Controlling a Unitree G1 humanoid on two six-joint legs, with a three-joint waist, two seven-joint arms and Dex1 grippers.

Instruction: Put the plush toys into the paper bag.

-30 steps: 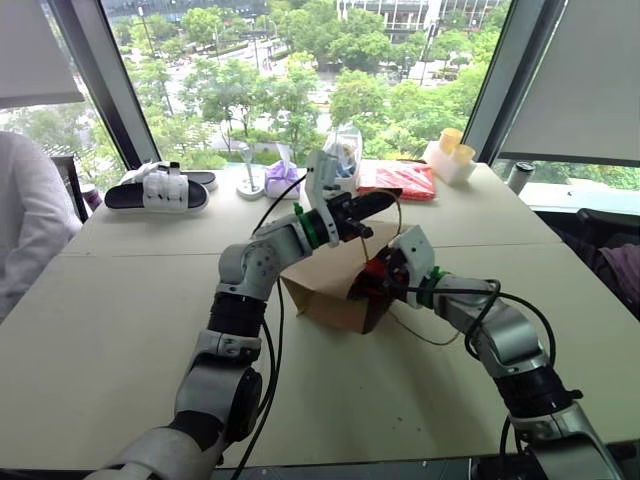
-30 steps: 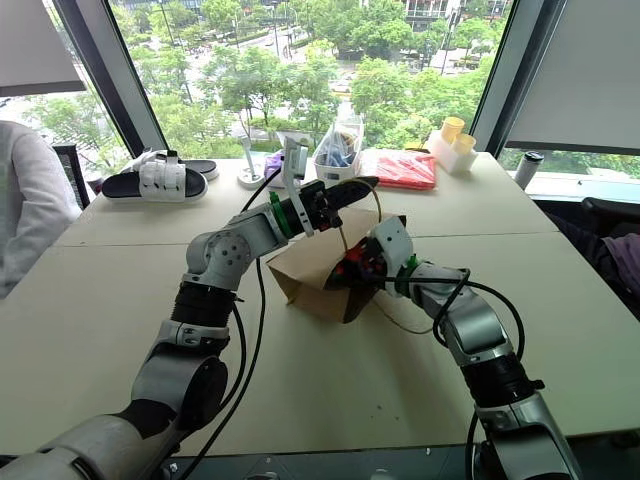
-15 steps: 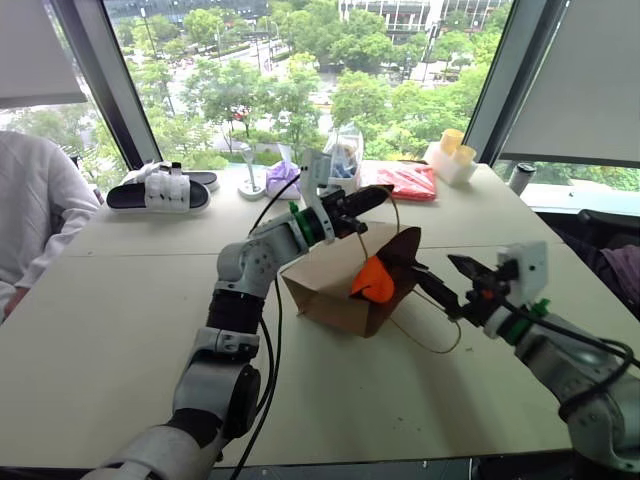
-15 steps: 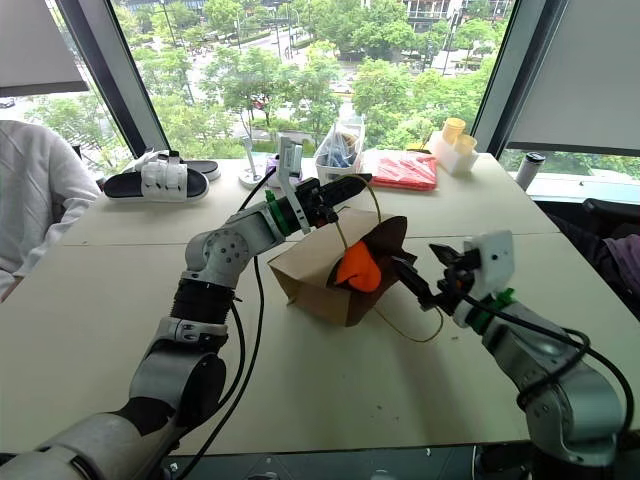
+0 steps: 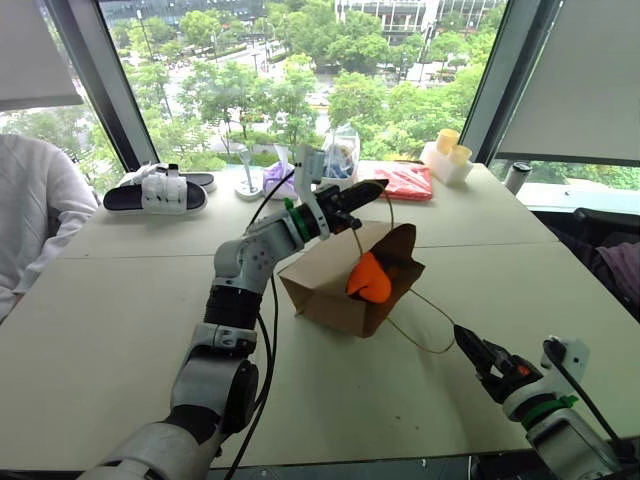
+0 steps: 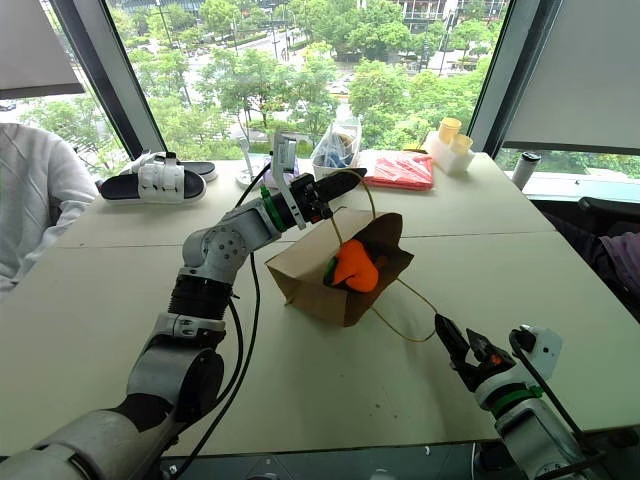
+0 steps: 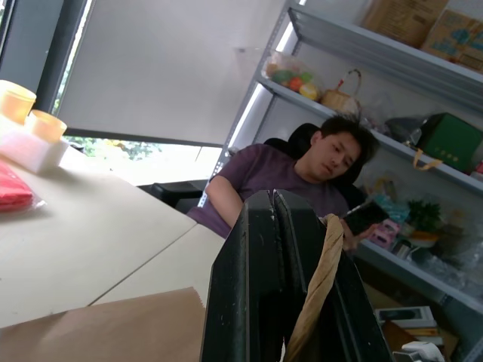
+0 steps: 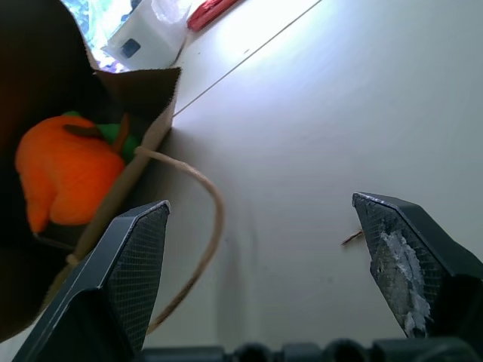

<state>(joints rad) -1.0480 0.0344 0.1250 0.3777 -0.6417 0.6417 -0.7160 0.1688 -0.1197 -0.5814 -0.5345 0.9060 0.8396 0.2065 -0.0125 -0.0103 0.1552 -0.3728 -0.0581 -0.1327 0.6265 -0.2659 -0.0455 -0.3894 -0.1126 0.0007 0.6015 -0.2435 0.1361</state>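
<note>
Right eye view: left gripper (image 6: pixel 345 182) pinches the bag (image 6: pixel 310 280) handle, orange toy (image 6: pixel 353 266) with green leaves sits at its mouth, right gripper (image 6: pixel 452 345) gapes empty; next, I'd nudge it deeper.

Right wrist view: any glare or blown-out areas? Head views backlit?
Right wrist view: table washes out to white near the top, inside of the paper bag nearly black, orange plush toy still readable. Left eye view: bright windows behind, but table and bag evenly lit.

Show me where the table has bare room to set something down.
Bare: the near table left of the paper bag, and the stretch between the bag and the right gripper. Crowded: the far edge, with slippers, red packet and yellow cups.
</note>
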